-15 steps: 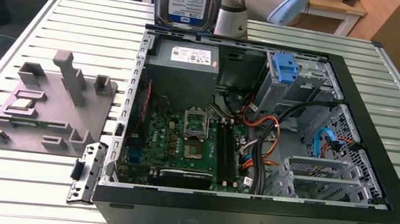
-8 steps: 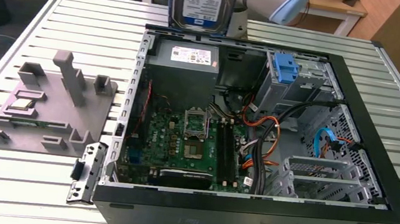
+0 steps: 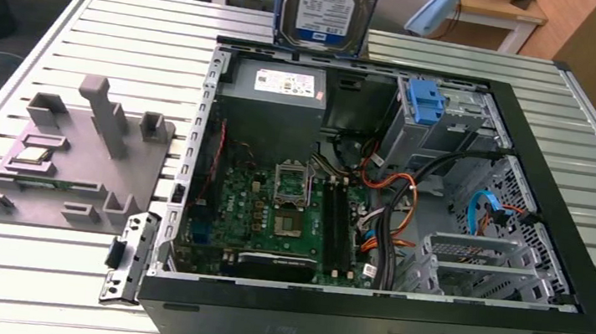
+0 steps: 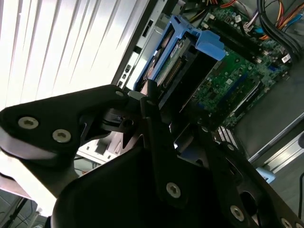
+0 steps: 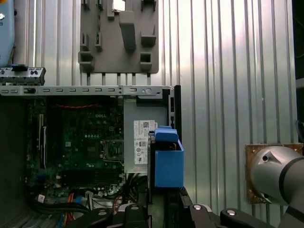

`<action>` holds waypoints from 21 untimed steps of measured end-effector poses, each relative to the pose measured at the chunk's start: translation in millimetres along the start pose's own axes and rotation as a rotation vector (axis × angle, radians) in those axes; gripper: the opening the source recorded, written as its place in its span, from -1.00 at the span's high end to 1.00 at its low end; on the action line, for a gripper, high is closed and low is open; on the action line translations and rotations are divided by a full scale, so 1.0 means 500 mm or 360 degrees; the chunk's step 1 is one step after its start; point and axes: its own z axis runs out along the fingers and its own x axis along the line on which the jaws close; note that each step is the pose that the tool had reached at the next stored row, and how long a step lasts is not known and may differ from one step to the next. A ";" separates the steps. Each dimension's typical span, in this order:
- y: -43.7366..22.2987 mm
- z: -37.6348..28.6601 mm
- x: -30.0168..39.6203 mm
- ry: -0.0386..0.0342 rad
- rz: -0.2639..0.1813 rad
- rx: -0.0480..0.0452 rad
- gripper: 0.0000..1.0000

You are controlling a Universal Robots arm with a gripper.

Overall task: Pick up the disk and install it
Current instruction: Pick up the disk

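Note:
The disk [image 3: 328, 2], silver with a white-and-blue label, hangs upright in the air above the far wall of the open computer case [image 3: 555, 272], over the grey power-supply box [image 3: 276, 84]. In the second wrist view my gripper [image 4: 145, 95] is shut on the disk [image 4: 164, 59], its black fingers [image 4: 153, 121] clamped on the drive's end, and the blue rails run along the drive's edges. In the first wrist view the disk's blue rail [image 5: 167, 159] stands above the case's corner, just ahead of the gripper [image 5: 164, 209].
The case lies open on a slatted metal table [image 3: 15, 286], with motherboard [image 3: 282, 207], cables and a metal drive cage [image 3: 484, 264] inside. A small blue latch [image 3: 423, 101] stands at the far side. A grey fixture block [image 3: 63, 157] sits on the exterior view's left.

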 end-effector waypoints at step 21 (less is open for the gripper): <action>-0.075 -0.003 0.000 0.0000 0.0000 0.0000 0.30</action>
